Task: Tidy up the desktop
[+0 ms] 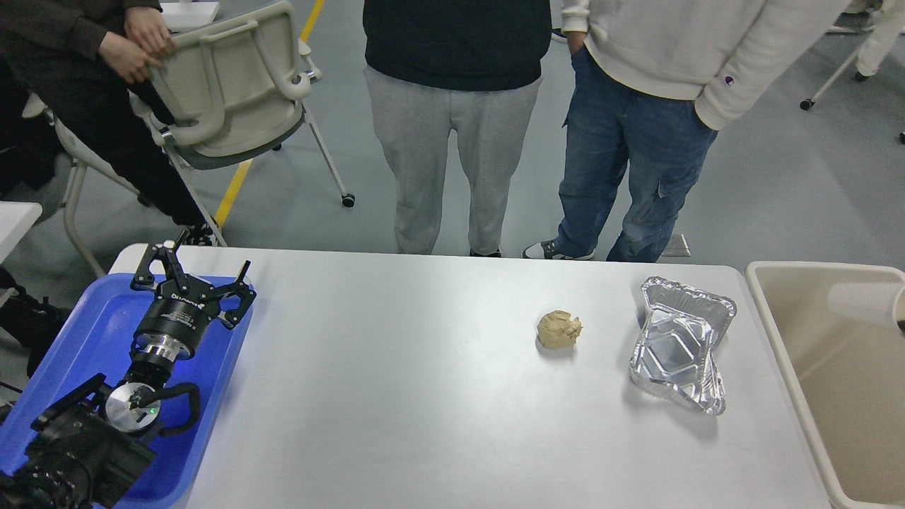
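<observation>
The white desktop [396, 410] carries a crumpled brown paper ball [559, 329] and a dented foil container [680, 343] at its right. A white paper cup [864, 302] lies on its side over the beige bin [776, 332] at the right edge of the view. Only a dark sliver of my right gripper shows at the cup's rim, so I cannot tell its state. My left gripper [196, 272] is open and empty, over the blue tray [85, 318] at the left.
Two people stand close behind the table's far edge. A beige chair [226, 85], held by a standing person, stands at the far left.
</observation>
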Motion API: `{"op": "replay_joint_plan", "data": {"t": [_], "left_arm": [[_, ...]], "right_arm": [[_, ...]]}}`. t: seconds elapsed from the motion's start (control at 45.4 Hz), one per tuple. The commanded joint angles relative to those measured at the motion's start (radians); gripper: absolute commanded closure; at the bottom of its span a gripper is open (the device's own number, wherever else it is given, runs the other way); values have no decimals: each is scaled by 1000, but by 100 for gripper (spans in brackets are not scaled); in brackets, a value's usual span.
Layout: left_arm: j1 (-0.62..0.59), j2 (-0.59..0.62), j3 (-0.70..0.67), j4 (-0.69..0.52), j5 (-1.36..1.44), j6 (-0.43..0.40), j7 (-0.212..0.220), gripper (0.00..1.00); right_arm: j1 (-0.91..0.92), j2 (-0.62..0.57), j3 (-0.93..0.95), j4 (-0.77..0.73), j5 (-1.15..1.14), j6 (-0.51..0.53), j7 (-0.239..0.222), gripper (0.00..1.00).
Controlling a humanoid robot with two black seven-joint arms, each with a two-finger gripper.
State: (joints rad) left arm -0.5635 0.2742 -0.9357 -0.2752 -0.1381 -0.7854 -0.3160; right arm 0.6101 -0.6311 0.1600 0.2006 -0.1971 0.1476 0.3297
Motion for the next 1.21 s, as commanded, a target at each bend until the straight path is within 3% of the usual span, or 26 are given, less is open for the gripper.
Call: {"op": "replay_joint_plan", "data": {"t": [0.0,0.264,0.616,0.682,0.726,1.188], "left_arm": [[-1,0,0,1,-2,0,0,0],[1,0,0,1,-2,0,0,0],[-1,0,0,1,-2,0,0,0],[-1,0,0,1,-2,0,-2,0],[-1,0,0,-1,-2,0,0,0],[-1,0,0,1,0,0,0,0]], "right_arm": [[-75,264,6,-340,191,-78,-55,100],[-78,294,59,-336,243,-253,-77,100],[-78,304,67,-326,242,-249,-80,100],[-78,303,69,-326,243,-249,-81,35],[-79,303,69,-326,242,-238,-78,0],[-76,298,79,-325,243,-217,-78,0]]}}
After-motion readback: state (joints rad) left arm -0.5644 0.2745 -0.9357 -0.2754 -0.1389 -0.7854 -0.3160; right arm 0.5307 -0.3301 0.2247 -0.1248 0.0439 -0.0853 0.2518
